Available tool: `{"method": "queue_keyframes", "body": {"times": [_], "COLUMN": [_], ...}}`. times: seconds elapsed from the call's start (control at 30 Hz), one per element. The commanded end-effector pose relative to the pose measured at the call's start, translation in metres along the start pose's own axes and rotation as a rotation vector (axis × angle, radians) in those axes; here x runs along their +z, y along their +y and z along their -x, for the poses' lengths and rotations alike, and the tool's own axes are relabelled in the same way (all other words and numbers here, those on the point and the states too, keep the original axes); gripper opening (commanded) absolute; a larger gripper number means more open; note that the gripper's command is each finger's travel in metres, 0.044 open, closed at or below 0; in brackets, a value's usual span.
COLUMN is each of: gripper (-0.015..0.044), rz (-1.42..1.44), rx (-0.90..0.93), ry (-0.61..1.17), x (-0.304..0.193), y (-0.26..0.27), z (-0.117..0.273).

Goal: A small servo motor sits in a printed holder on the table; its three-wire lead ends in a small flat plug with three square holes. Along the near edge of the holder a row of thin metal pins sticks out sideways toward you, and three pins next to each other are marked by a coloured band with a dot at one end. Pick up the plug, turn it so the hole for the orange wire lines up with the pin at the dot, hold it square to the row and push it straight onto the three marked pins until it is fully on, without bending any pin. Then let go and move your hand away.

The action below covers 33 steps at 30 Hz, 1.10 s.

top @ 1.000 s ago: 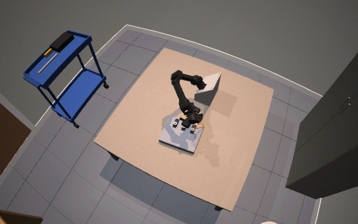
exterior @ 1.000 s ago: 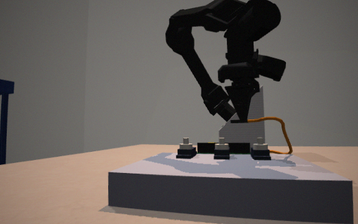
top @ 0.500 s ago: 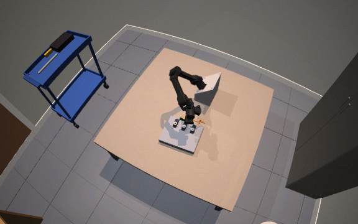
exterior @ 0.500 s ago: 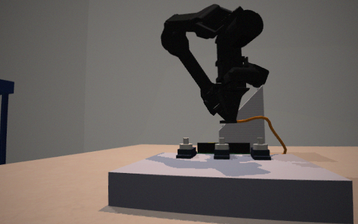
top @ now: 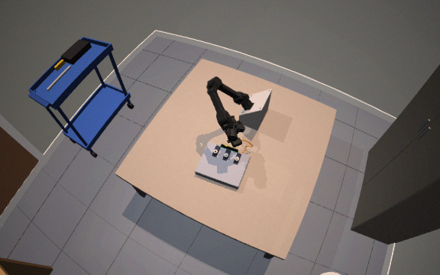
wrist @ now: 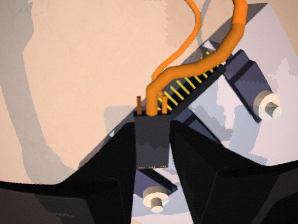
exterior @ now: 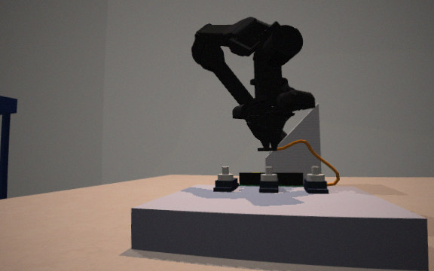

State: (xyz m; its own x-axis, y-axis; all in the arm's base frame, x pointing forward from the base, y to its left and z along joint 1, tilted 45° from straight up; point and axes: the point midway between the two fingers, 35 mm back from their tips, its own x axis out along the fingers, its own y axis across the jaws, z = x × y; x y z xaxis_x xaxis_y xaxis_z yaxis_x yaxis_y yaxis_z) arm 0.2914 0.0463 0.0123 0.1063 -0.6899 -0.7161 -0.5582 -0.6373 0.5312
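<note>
My gripper (top: 236,144) (exterior: 270,147) (wrist: 152,129) is shut on the flat black plug (exterior: 264,150) (wrist: 152,137). The plug hangs above the black pin strip (top: 229,149) (exterior: 290,178), clear of the pins. In the wrist view its wire end points up the picture, its hole end points down, and it lies oblique to the row of yellow pins (wrist: 183,87). The orange lead (top: 248,145) (exterior: 310,149) (wrist: 192,69) loops from the plug to the board's right side in the exterior view. The band and dot cannot be made out; my fingers hide part of the row.
The pale holder block (top: 214,168) (exterior: 277,239) carries three dark servo-like units with white hubs (top: 226,155) (exterior: 269,177) (wrist: 267,106), close beside the strip. A grey wedge-shaped stand (top: 256,111) (exterior: 300,158) is behind the arm. A blue cart (top: 98,111) stands away from the table.
</note>
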Motion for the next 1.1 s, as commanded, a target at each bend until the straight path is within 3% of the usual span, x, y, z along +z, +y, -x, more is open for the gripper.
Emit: {"method": "queue_keyframes", "body": {"times": [0.0,0.63,1.07], "gripper": [0.0000,0.0000,0.0000], "rz": [0.130,0.753,0.775], "rx": [0.002,0.006,0.008], "ry": [0.004,0.003,0.003], "x": [0.003,0.022,0.023], "y": [0.011,0.057,0.059], "z": [-0.001,-0.011,-0.051]}}
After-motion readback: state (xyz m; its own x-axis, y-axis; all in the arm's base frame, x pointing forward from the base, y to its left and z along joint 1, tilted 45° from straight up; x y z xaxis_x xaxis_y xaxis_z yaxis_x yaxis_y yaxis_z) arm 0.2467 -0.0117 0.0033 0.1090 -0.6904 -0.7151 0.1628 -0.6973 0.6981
